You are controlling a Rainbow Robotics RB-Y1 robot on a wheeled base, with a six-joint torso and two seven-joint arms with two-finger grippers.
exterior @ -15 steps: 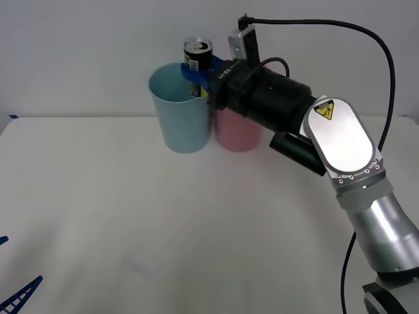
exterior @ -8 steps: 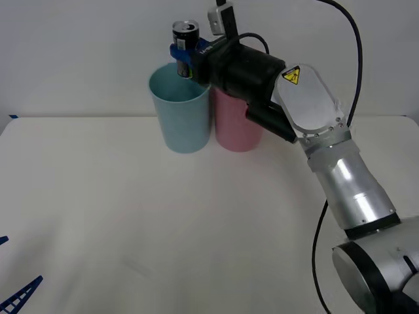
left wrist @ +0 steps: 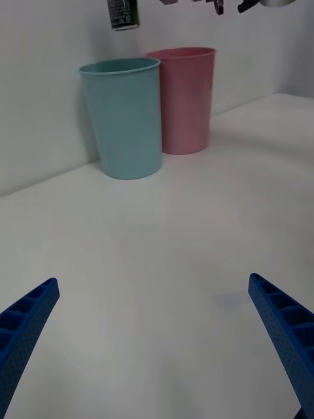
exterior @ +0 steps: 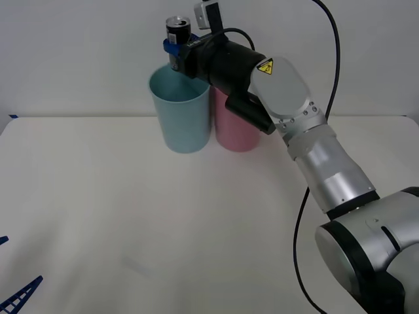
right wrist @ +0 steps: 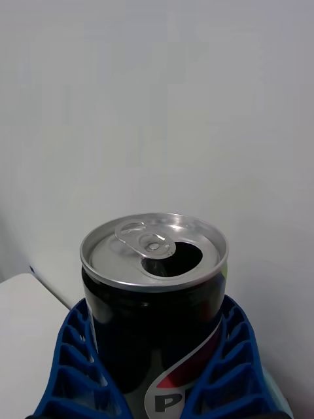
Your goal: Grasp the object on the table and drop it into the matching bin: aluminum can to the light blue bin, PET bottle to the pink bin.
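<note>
The aluminum can [exterior: 177, 27], dark with a silver pull-tab top, hangs upright in the air with my right gripper [exterior: 175, 49] shut on it. It sits directly over the opening of the light blue bin [exterior: 180, 114]. Touching that bin's right side stands the pink bin [exterior: 234, 131]. In the right wrist view the can [right wrist: 154, 294] is clasped on both sides by the blue fingers [right wrist: 65, 366]. The left wrist view shows the can's lower end [left wrist: 124, 14] above the light blue bin [left wrist: 123, 118], with the pink bin [left wrist: 186, 98] beside it. My left gripper [left wrist: 157, 321] is open, low over the table near its front left.
Both bins stand at the back of the white table [exterior: 131, 216], close to a plain white wall. My right arm [exterior: 308, 150] reaches diagonally from the lower right over the pink bin. The left fingertips [exterior: 19, 294] show at the front left corner.
My right arm has swung left and toward the wall with the can, from over the seam between the two bins to over the light blue bin's opening. The left gripper has stayed still.
</note>
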